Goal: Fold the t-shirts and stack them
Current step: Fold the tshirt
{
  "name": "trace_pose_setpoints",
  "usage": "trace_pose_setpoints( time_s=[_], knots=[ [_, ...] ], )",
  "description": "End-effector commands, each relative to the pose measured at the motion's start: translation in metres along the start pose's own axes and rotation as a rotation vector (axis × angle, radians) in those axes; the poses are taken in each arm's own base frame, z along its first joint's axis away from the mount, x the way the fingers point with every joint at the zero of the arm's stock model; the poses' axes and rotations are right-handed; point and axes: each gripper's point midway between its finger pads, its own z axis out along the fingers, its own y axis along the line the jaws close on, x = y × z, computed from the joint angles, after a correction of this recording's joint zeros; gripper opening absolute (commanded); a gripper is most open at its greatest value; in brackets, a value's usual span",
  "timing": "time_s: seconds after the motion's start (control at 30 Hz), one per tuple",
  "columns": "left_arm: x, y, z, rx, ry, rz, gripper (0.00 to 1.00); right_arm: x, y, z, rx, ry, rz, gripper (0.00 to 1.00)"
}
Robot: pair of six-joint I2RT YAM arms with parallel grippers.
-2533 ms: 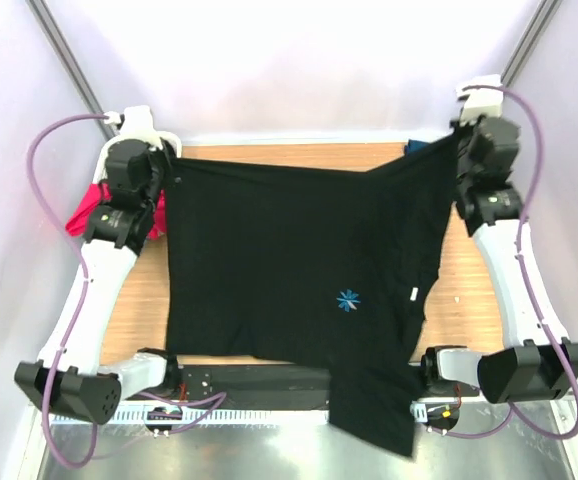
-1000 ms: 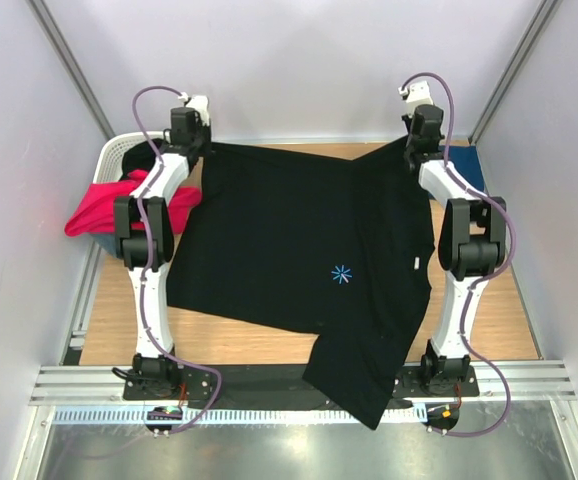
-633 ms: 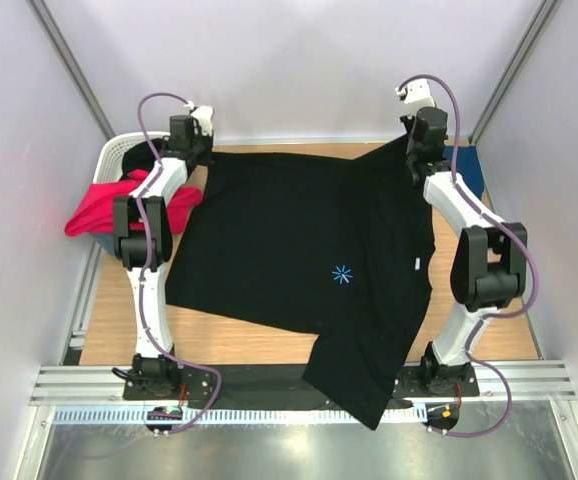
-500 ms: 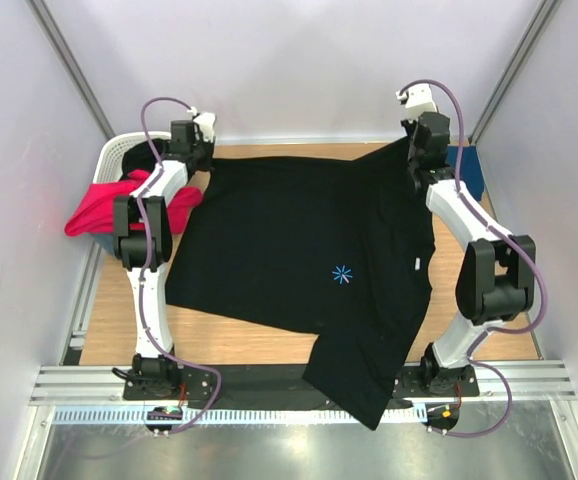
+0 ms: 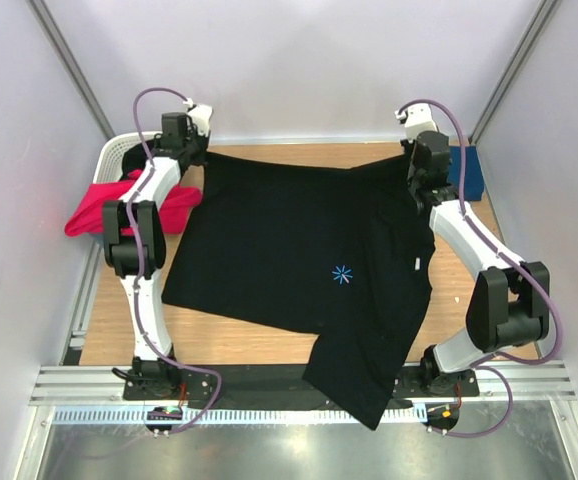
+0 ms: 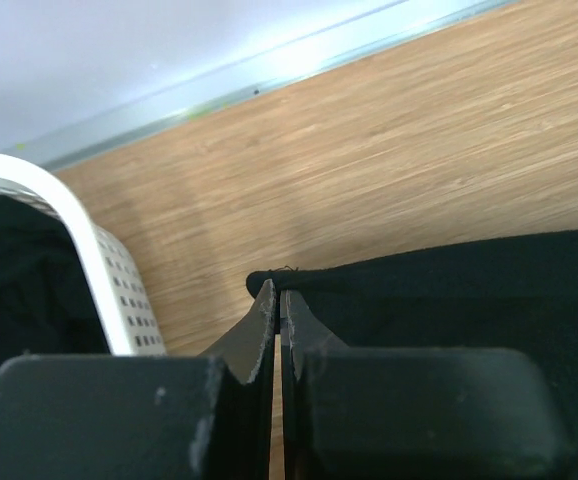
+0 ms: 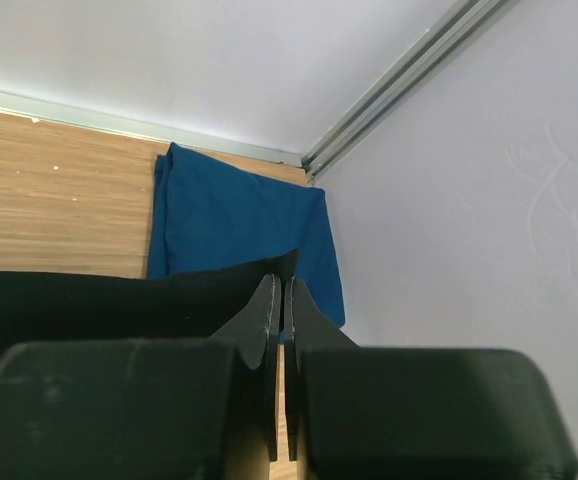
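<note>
Wooden table [image 5: 447, 295], enclosed by pale walls, carries the work. Black t-shirt [image 5: 289, 240] lies flat over the table's middle, and one flap overhangs the table's near edge. White basket [image 5: 112, 155] sits at the table's far-left corner with the magenta t-shirt [image 5: 94, 215] draped over it. Navy t-shirt [image 5: 466, 172] lies at the far-right corner. Left gripper [image 6: 275, 290] and right gripper [image 7: 279, 282] are each pinched closed on a far corner of the black t-shirt. The held edge runs left to right along the table's far edge, with the cloth extending nearward from both claws. Judgement: neither arm is nearer, and a fold would draw toward the near edge.
</note>
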Motion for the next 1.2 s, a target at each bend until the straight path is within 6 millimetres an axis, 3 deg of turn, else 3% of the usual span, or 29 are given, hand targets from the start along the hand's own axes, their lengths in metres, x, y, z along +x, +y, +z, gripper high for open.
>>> trace_pose_setpoints(
  time_s=[0.0, 0.1, 0.23, 0.27, 0.37, 0.4, 0.43, 0.5, 0.53, 0.63, 0.67, 1.03, 1.17],
  knots=[
    [-0.042, 0.010, -0.035, -0.013, -0.087, 0.059, 0.00, -0.021, -0.020, -0.021, 0.054, -0.048, 0.052, 0.01],
    [-0.042, 0.007, -0.045, -0.001, -0.089, 0.086, 0.00, -0.019, -0.020, -0.028, 0.050, -0.043, 0.063, 0.01],
    [-0.027, 0.004, -0.052, 0.004, -0.066, 0.141, 0.00, -0.013, -0.013, -0.041, 0.017, -0.023, 0.073, 0.01],
    [-0.014, 0.001, -0.052, 0.011, -0.045, 0.151, 0.00, -0.003, -0.008, -0.044, 0.011, 0.004, 0.067, 0.01],
    [-0.013, 0.001, -0.061, 0.008, -0.056, 0.190, 0.00, 0.009, -0.004, -0.057, 0.000, 0.033, 0.094, 0.01],
    [-0.004, 0.000, -0.061, 0.011, -0.039, 0.195, 0.00, 0.012, -0.003, -0.061, -0.007, 0.038, 0.112, 0.01],
    [-0.009, 0.001, -0.065, -0.001, -0.057, 0.201, 0.00, 0.009, -0.007, -0.068, -0.012, 0.024, 0.137, 0.01],
    [0.002, 0.003, -0.066, -0.018, -0.035, 0.209, 0.00, 0.019, 0.001, -0.078, -0.054, 0.040, 0.174, 0.01],
    [0.000, 0.006, -0.069, -0.032, -0.043, 0.220, 0.00, 0.015, -0.004, -0.087, -0.055, 0.021, 0.197, 0.01],
    [0.011, 0.007, -0.074, -0.054, -0.028, 0.241, 0.00, 0.035, 0.004, -0.101, -0.097, 0.070, 0.217, 0.01],
    [0.013, 0.008, -0.075, -0.063, -0.026, 0.242, 0.00, 0.033, 0.002, -0.107, -0.107, 0.063, 0.233, 0.01],
    [0.031, 0.007, -0.084, -0.080, -0.003, 0.238, 0.00, 0.065, 0.042, -0.137, -0.251, 0.224, 0.327, 0.01],
    [0.041, 0.001, -0.090, -0.072, 0.012, 0.238, 0.00, 0.076, 0.045, -0.146, -0.260, 0.261, 0.310, 0.01]
  ],
)
